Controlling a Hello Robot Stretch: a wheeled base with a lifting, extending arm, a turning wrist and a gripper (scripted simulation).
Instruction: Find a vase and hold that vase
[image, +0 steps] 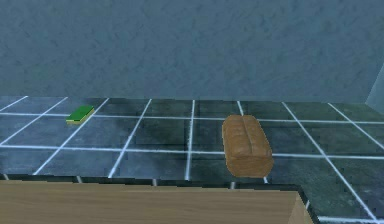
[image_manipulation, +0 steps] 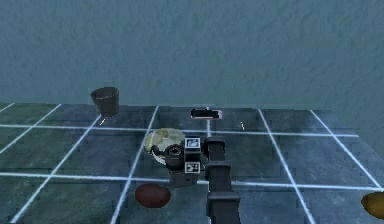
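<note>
A dark brown vessel (image_manipulation: 106, 99), shaped like a small pot or vase, stands upright on the dark tiled counter (image_manipulation: 300, 150) at the arm side view's left, near the back wall. The arm (image_manipulation: 222, 190) rises from the bottom edge. Its gripper (image_manipulation: 166, 153) sits at a pale round thing (image_manipulation: 160, 140) that lies on the counter, so I cannot tell whether it holds anything. The brown vessel is farther out and to the left of the gripper, apart from it.
A flat dark thing (image_manipulation: 205, 113) lies near the wall. A reddish-brown round thing (image_manipulation: 152, 194) sits left of the arm, and a yellowish thing (image_manipulation: 375, 203) at the right edge. In the forward view are a brown loaf (image: 247, 143), a green thing (image: 81, 113) and a wooden surface (image: 150, 203).
</note>
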